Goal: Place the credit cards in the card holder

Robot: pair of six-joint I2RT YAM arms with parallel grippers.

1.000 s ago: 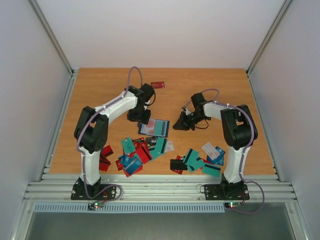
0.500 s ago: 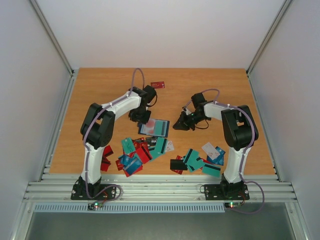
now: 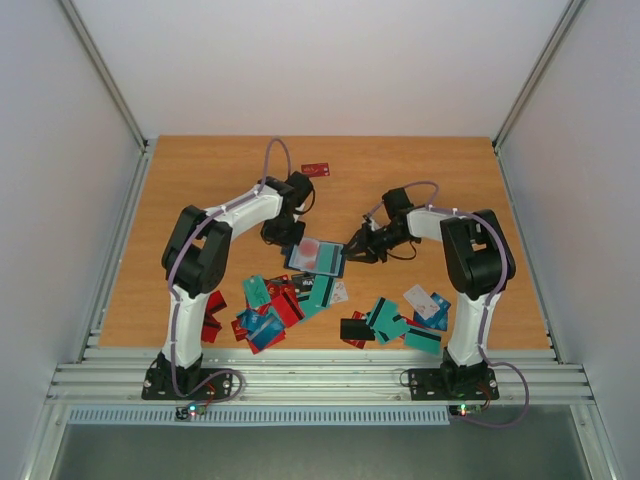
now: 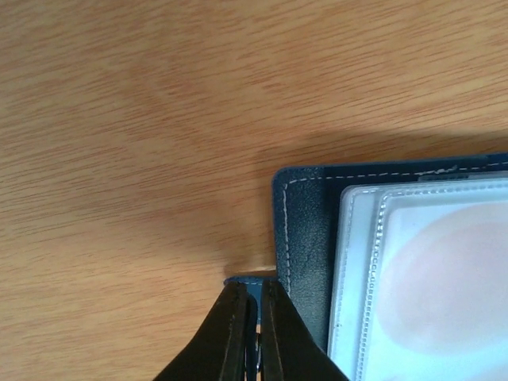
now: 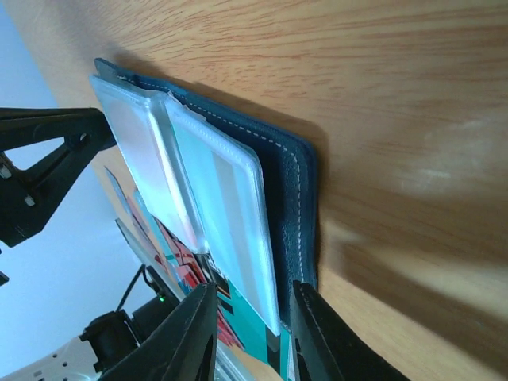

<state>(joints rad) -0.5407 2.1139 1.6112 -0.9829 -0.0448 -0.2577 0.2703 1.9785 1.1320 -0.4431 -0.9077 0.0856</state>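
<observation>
The left hand is pinched together on a thin navy edge of the card holder. The holder lies open on the tabletop between the two hands. The right hand has its fingers apart, straddling the end of a clear sleeve at the holder's opposite edge. Loose credit cards lie scattered nearer the arm bases than either hand.
</observation>
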